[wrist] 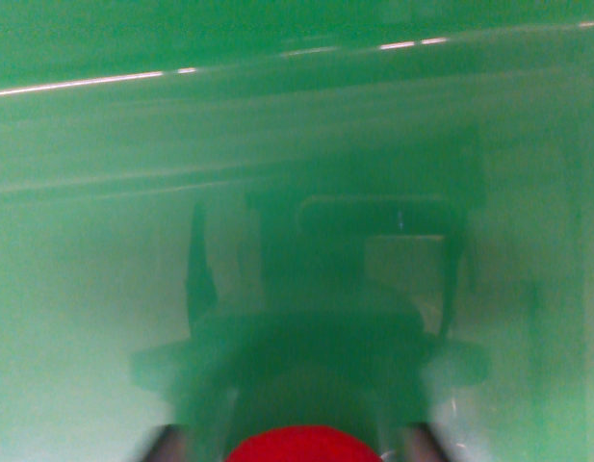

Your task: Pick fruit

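Right, I'm looking down my own wrist at a glossy green surface [104, 289] that fills almost the whole wrist view, smeared with blur and streaked by a couple of bright light reflections [85, 84] near the top. In the sheen there's a dark, murky shape [325, 318] in the middle, which I take to be my own wrist and camera mirrored back at me, though it's too soft to be sure. The fruit [301, 445] is right at the bottom edge, centre: a rounded bright-red dome, smooth and evenly coloured, with only its top showing, so I can't name the kind. It sits between the two dark fingertips [165, 445] of my claw [295, 448], one at the wrist view's left and one at the right. The fingers stand apart with the fruit in the gap, but whether the pads are pressing on it or just flanking it I cannot tell; the contact is cut off by the frame. My read is that I'm at the grasp itself. What the next move calls for is a confirmed squeeze, firm but gentle on a round, slippery-looking skin, then a straight lift clear of the green surface. The risk is the fruit rolling out if I'm off-centre.
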Controlling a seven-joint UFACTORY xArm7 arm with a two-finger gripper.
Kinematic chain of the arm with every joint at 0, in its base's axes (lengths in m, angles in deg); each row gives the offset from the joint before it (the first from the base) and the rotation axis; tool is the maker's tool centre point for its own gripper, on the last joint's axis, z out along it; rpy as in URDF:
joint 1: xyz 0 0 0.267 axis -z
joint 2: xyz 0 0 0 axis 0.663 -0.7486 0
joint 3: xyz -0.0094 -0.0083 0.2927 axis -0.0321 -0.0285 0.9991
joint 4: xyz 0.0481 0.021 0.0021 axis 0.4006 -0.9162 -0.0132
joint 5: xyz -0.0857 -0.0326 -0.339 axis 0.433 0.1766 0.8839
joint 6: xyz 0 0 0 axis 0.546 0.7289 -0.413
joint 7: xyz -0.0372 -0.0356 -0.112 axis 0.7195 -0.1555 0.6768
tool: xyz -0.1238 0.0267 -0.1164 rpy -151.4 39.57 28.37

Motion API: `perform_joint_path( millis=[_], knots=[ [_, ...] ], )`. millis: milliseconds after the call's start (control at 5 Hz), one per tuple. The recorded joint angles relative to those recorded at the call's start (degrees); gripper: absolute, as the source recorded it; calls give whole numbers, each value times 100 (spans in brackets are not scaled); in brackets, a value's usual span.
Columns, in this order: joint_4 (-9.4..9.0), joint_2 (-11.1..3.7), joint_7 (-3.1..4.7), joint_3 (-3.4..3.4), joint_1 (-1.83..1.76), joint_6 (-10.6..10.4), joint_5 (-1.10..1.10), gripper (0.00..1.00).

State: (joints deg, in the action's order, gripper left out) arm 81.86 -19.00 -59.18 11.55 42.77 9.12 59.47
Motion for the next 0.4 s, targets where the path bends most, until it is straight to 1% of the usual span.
perform_joint_path(
  millis=[200, 400],
  knots=[
    [79, 45, -8, -2, -2, 124, 10, 100],
    [79, 45, -8, -2, -2, 124, 10, 100]
  ],
)
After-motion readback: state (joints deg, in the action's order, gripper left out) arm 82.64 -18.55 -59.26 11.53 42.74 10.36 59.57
